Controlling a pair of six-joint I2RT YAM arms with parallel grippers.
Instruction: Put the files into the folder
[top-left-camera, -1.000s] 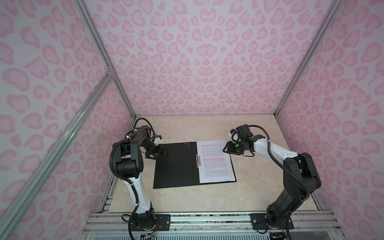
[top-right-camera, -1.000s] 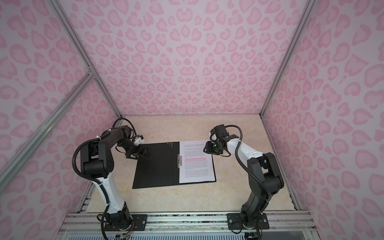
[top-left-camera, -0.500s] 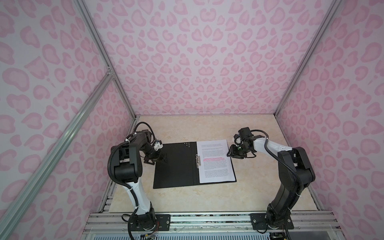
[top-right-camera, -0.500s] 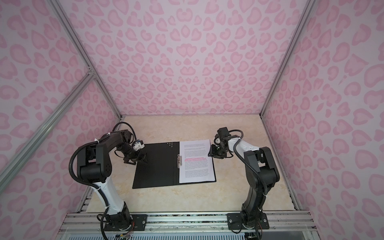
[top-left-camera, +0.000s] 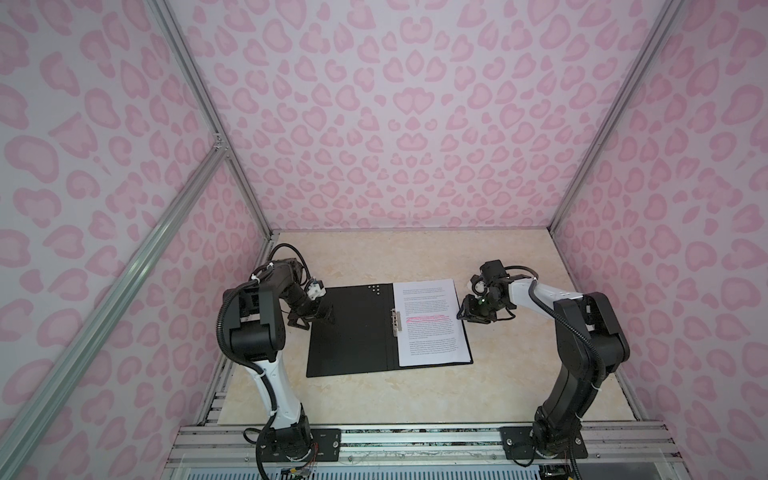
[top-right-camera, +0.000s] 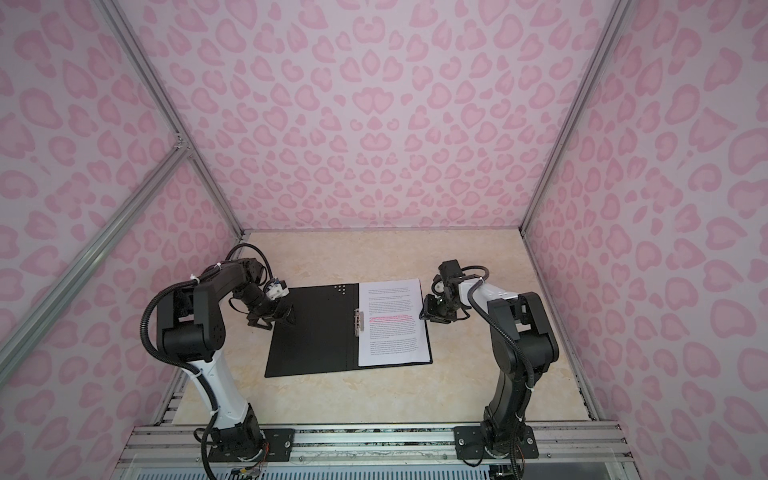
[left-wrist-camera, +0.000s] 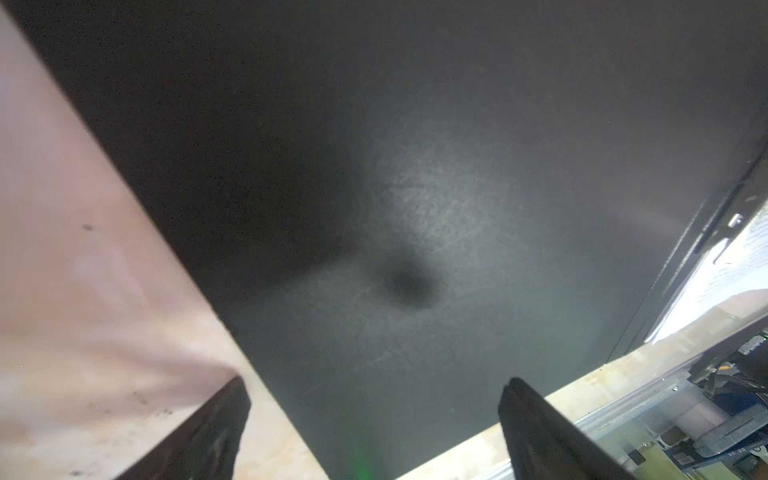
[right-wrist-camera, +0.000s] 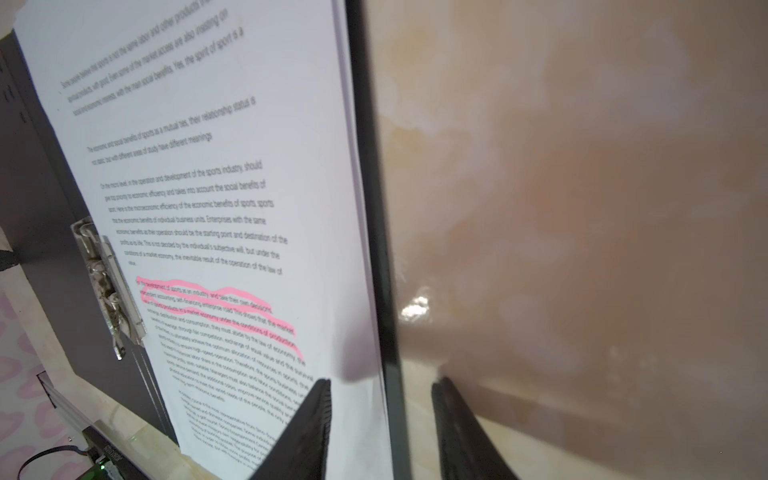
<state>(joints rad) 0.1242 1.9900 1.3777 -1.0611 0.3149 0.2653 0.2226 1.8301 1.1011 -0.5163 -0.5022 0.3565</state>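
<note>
Black matte fingers of my left gripper (left-wrist-camera: 374, 384) stand wide apart over the left edge of the folder (top-left-camera: 353, 336), holding nothing. My right gripper (right-wrist-camera: 380, 384) is parted too: one finger over the files (right-wrist-camera: 232, 208), one over the glossy beige table (right-wrist-camera: 582, 208), with the folder's thin right edge between. Folder lies flat and open, black inside up. White printed sheets with pink-highlighted lines sit on its right half beside the metal clip (right-wrist-camera: 108, 286). Pink-patterned walls (top-left-camera: 395, 124) all round.

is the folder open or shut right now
Open: the folder lies spread flat, black inside facing up, with the files resting on one half.
</note>
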